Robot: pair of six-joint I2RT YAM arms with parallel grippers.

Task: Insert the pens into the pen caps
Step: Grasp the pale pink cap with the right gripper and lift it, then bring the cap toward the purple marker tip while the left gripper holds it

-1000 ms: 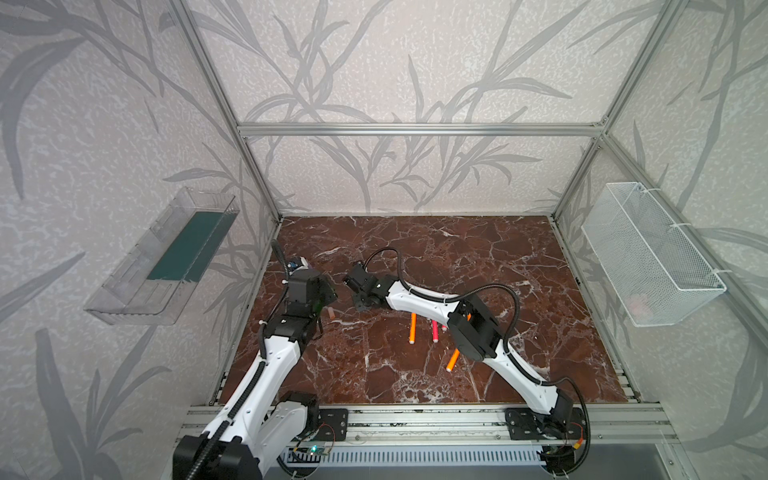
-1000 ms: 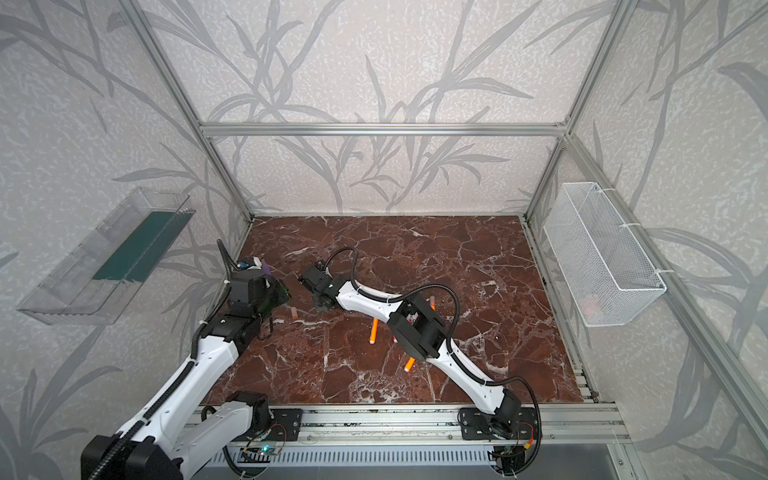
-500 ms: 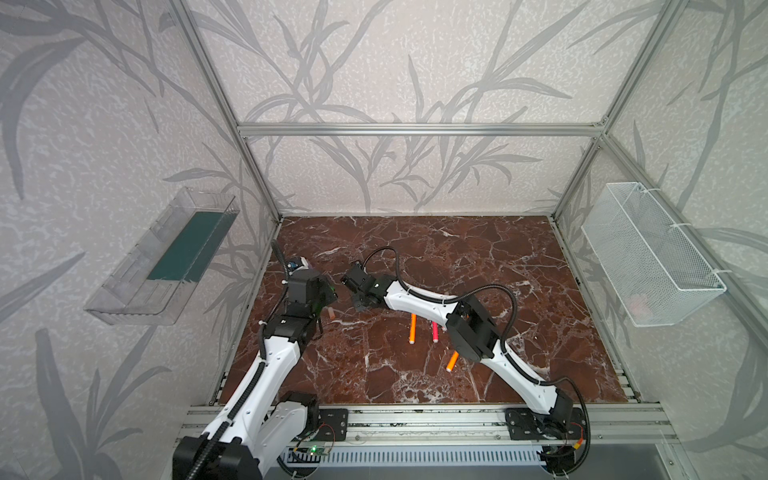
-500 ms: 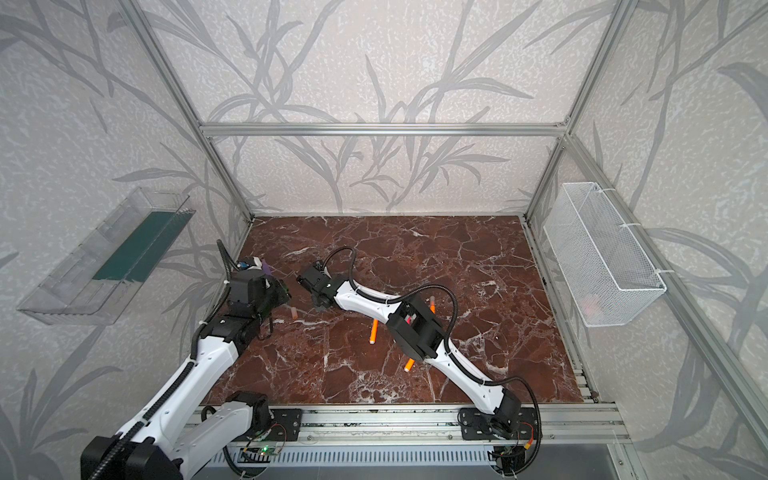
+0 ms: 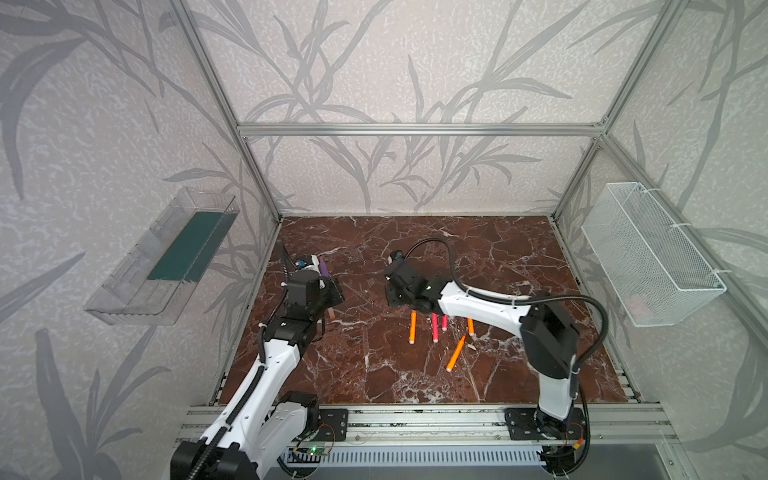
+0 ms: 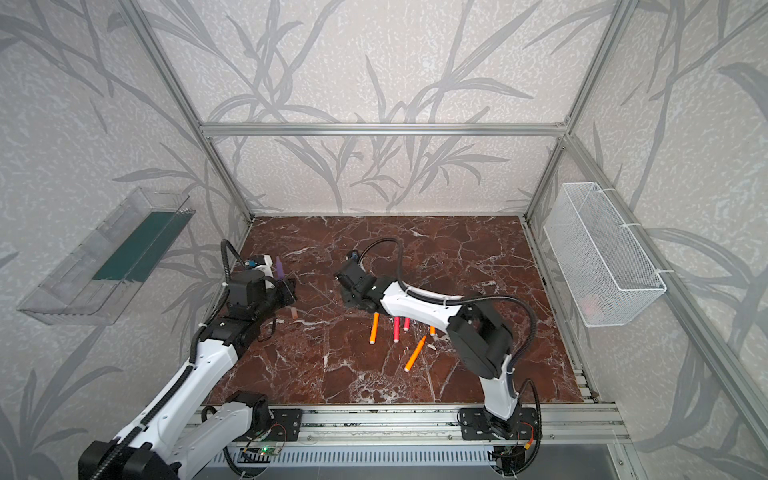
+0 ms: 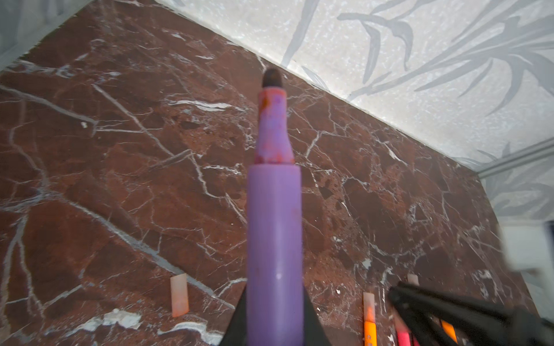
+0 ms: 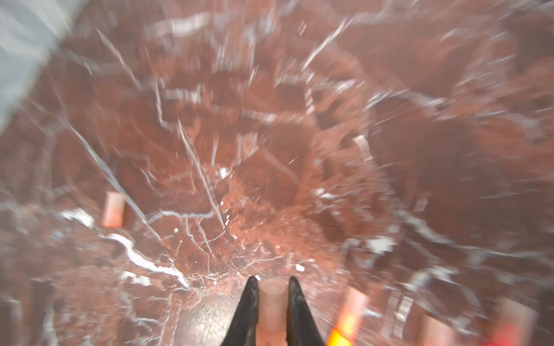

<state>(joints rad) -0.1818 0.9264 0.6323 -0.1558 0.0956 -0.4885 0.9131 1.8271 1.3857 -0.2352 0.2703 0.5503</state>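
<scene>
Pointing toward back wall: purple pen

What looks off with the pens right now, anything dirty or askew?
The purple pen in the left gripper has orange-red smears on its tapered neck. On the table, one orange pen lies diagonal, while the pens beside it lie roughly parallel. Nothing looks spilled or broken.

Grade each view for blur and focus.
Right wrist view: heavy radial motion smear over the marble floor; only the pen cap between the fingers reads clearly. Left wrist view: purple pen mostly sharp, its dark tip soft. Both top views: sharp, evenly lit.
</scene>
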